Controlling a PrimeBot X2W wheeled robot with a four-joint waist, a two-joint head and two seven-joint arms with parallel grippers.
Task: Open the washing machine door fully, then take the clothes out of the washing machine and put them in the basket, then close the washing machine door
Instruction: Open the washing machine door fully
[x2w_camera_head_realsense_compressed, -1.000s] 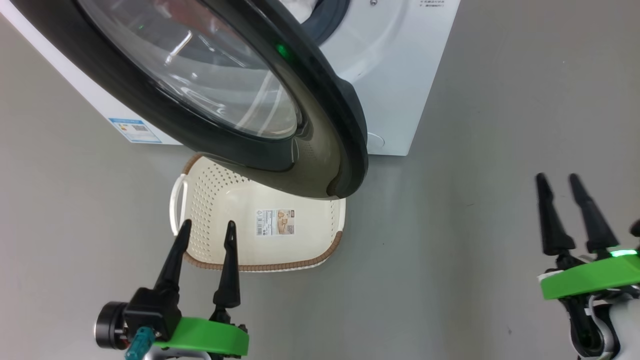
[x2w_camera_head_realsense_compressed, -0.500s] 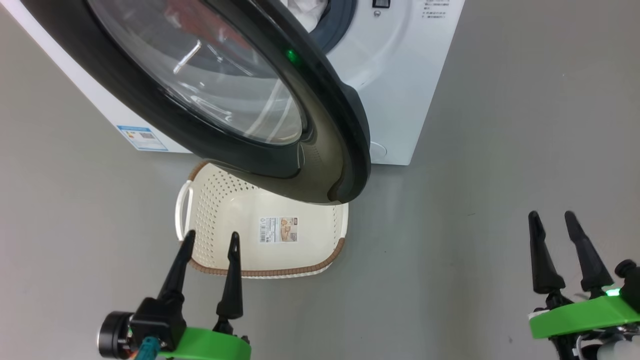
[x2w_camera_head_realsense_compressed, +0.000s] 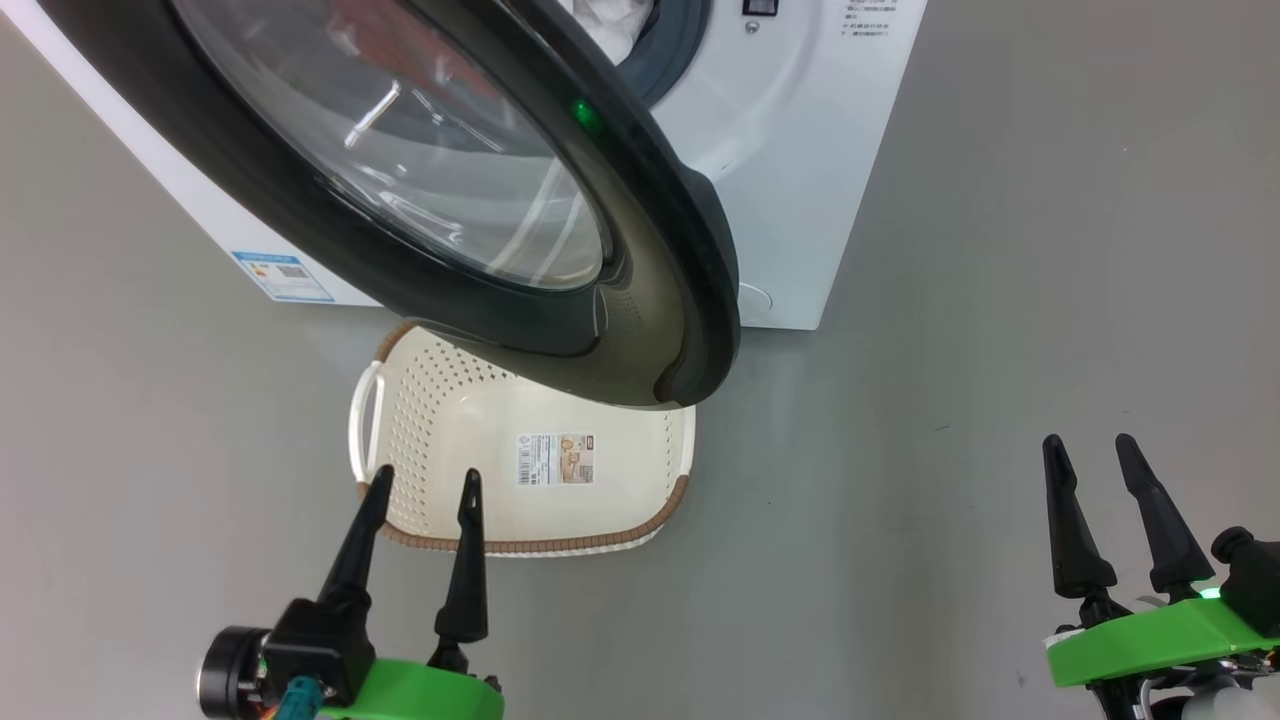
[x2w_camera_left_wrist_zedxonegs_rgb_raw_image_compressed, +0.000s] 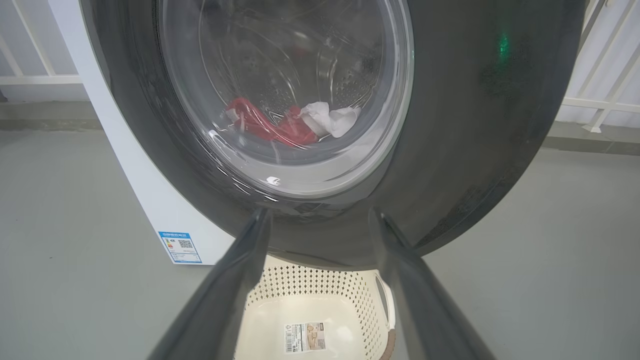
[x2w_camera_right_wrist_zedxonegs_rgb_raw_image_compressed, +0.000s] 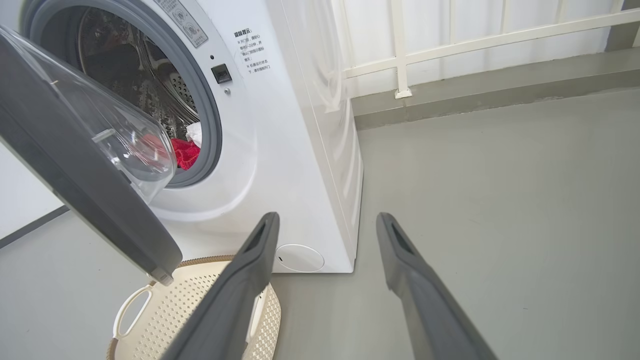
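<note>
washer (x2w_camera_head_realsense_compressed: 800, 200): sitting on the grey floor (x2w_camera_head_realsense_compressed: 1000, 300). Heavy and rigid, so treating it as fixed, no need to hold it. Big white box w/ a grey gasket (x2w_camera_right_wrist_zedxonegs_rgb_raw_image_compressed: 212, 125) round the drum (x2w_camera_right_wrist_zedxonegs_rgb_raw_image_compressed: 125, 60).

door (x2w_camera_head_realsense_compressed: 690, 250): hanging part-open, swung out over the far side of the basket (x2w_camera_head_realsense_compressed: 430, 430). Reading it as not fully open yet. Stiff and hinged, prob swinging on a fixed arc w/ some drag. The glossy black rim is looking slick, so I'm favouring a finger hooked behind the free edge by the latch recess over pinching the face. Keeping off the clear bulged glass.

Basket: sitting on the floor right in front of the washer, partly under the door's low edge. Light, stiff plastic, prob skating if bumped. Cream, perforated, brown woven-look rim, side handles. Carrying nothing but a paper label (x2w_camera_head_realsense_compressed: 555, 458).

clothes (x2w_camera_left_wrist_zedxonegs_rgb_raw_image_compressed: 280, 127): lying low in the drum near the mouth, red w/ a white piece touching them. Soft, limp, light, likely dragging on the gasket. Going for a raised fold. Glass is distorting the left wrist view, so can't tell the piece count.

left gripper (x2w_camera_head_realsense_compressed: 427, 473): jaws released, gripping nothing, hovering over the basket's near rim. right gripper (x2w_camera_head_realsense_compressed: 1086, 440): same, well off to the right over bare floor.
</note>
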